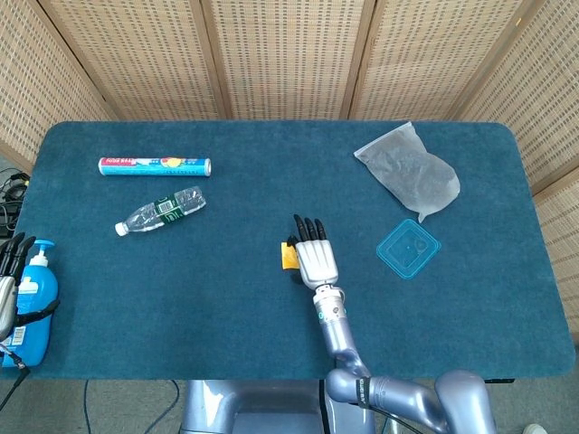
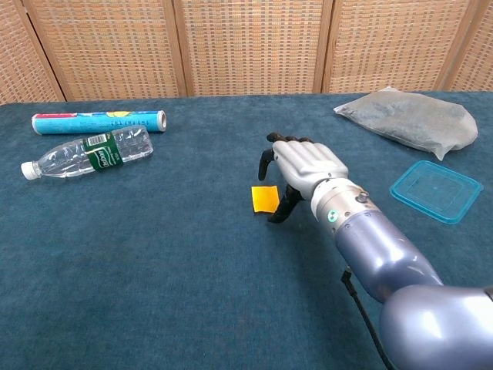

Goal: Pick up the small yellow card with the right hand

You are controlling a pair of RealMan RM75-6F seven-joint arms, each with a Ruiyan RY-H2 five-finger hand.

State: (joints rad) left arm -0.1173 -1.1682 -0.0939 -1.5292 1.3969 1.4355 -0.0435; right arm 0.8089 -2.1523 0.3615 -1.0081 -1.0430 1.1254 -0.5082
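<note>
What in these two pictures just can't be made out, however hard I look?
- Whether the right hand touches the yellow card: head view, the hand covers the card's right side; chest view, the fingers hide the meeting point.
- The left hand: head view, cut off by the left edge; absent from chest view.
- The print on the water bottle's label and the tube: too small in both views.
- The grey bag's contents: unclear.

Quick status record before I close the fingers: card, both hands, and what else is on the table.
card: small yellow card, flat on the blue table mat
right hand: right hand over the card's right edge, fingers apart, not gripping
left hand: left hand at the table's left edge beside a blue pump bottle
other items: water bottle, foil roll, grey bag, blue lid
</note>
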